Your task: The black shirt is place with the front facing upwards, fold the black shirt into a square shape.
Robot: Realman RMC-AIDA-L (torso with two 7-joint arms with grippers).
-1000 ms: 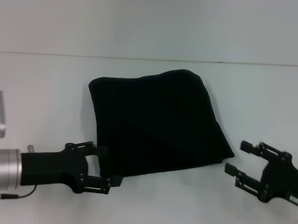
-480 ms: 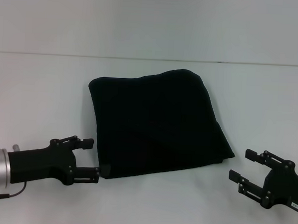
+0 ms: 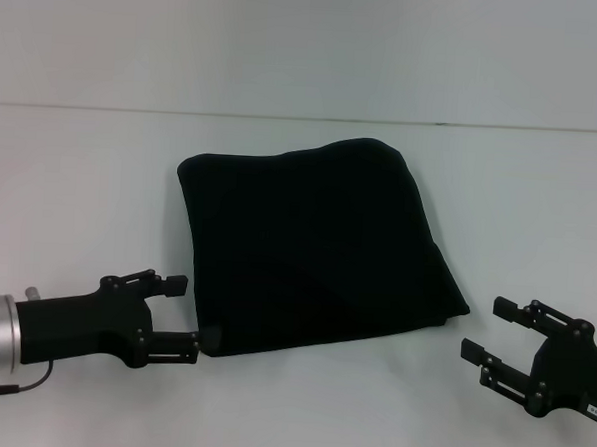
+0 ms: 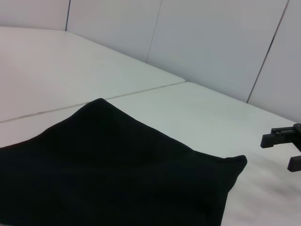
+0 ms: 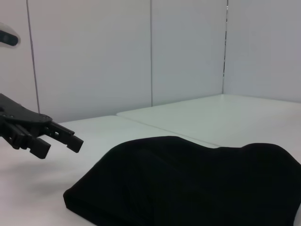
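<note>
The black shirt (image 3: 312,244) lies folded into a rough square in the middle of the white table, a little askew. Its lettering and neck label are hidden. My left gripper (image 3: 186,315) is open and empty, just left of the shirt's near left corner, apart from it. My right gripper (image 3: 483,327) is open and empty, to the right of the shirt's near right corner, apart from it. The left wrist view shows the shirt (image 4: 108,174) with the right gripper (image 4: 282,146) beyond it. The right wrist view shows the shirt (image 5: 188,183) and the left gripper (image 5: 56,136).
The white table (image 3: 81,172) has a thin seam line (image 3: 304,118) across its back. White wall panels (image 5: 188,52) stand behind it. No other objects show.
My left gripper has drawn back to the left, off the shirt's near left corner. My right gripper has moved slightly back toward the near right. The shirt has not moved.
</note>
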